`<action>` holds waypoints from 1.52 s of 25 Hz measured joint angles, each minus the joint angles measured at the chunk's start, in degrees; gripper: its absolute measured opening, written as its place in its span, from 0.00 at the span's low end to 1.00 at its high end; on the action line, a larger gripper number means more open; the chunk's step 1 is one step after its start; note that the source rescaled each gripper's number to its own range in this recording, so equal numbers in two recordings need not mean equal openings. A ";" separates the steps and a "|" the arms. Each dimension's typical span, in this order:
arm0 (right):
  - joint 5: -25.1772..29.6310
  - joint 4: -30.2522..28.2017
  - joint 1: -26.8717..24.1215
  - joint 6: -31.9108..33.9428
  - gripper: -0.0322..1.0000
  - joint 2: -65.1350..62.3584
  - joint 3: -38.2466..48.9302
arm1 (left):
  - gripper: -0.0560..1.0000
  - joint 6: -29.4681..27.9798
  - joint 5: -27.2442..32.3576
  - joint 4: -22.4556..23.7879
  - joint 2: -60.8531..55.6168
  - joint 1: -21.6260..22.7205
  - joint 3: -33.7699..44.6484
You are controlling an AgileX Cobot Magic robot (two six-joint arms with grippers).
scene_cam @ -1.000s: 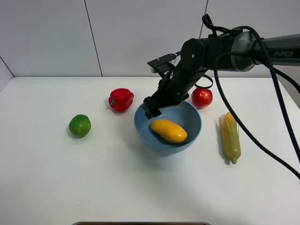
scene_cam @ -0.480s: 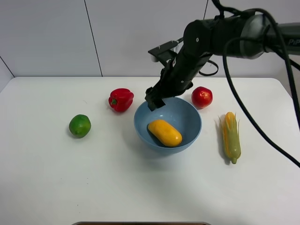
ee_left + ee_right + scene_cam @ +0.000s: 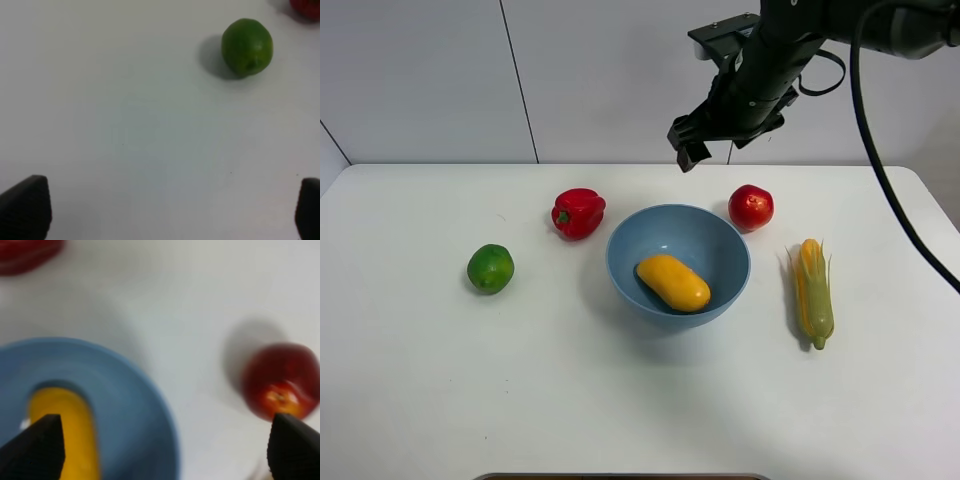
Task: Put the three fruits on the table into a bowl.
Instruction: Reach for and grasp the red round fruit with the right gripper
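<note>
We judge the task to be one third done. The mango [image 3: 673,282] lies inside the bowl [image 3: 623,262], on its bottom and a little toward 5 o'clock. The other two fruits are on the table [image 3: 520,380] and not yet moved.

Taking the bowl as the centre of the clock in the high view, the apple [image 3: 751,207] stands at about 2 o'clock, just beside the rim. We cannot tell if it touches the rim. The lime [image 3: 491,268] sits at 9 o'clock, well apart from the bowl. The red pepper [image 3: 578,212] at 10 o'clock and the corn cob [image 3: 814,292] at 3 o'clock are not fruits for this task, so in our view they should be left where they are.

The right gripper [image 3: 162,447] hangs high above the table at about 12 o'clock from the bowl. Its jaws are spread wide and hold nothing. Its wrist camera looks down on the bowl edge, the mango and the apple.

The left gripper [image 3: 167,210] is also wide apart and empty, and its camera shows the lime on bare table ahead of it. The apple seems the natural next piece for the right arm and the lime for the left.

We can read no brand, label or other writing on the fruits, the bowl, the table or the arm.
</note>
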 joint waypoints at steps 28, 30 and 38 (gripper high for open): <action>-0.99 -1.50 -8.74 2.57 0.70 1.47 0.00 | 1.00 0.00 0.00 0.00 0.00 0.00 0.00; -1.17 -1.53 -9.12 2.98 0.89 2.86 0.00 | 1.00 0.00 0.00 0.00 0.00 0.00 0.00; -3.70 2.67 -12.56 2.06 1.00 7.52 0.00 | 1.00 0.00 0.00 0.00 0.00 0.00 0.00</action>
